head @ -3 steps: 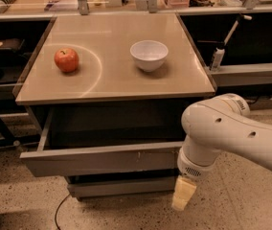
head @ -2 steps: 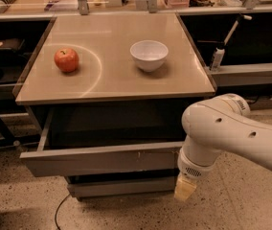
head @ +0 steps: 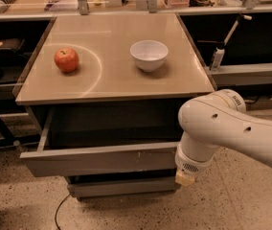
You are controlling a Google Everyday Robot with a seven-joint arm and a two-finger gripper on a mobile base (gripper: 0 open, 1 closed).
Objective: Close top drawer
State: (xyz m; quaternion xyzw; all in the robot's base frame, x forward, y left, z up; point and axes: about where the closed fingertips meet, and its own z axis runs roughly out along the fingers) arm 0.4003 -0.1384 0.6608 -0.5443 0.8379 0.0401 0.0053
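The top drawer [head: 97,159] is pulled out from under the tan tabletop. Its inside is dark and looks empty, and its flat grey front panel has small pale chip marks near the middle. My white arm [head: 222,128] reaches in from the right. My gripper [head: 184,178] shows only as a pale tip under the round wrist. It sits at the right end of the drawer's front panel, at its lower edge. Whether it touches the panel I cannot tell.
A red apple [head: 66,60] and a white bowl [head: 149,54] stand on the tabletop [head: 112,80]. A shorter grey drawer front [head: 121,187] sits below the open drawer. Dark shelving flanks the cabinet on both sides. A cable [head: 59,214] lies on the speckled floor.
My gripper tip has shifted in view from below the drawer to the lower edge of its front panel. The drawer stands open as before.
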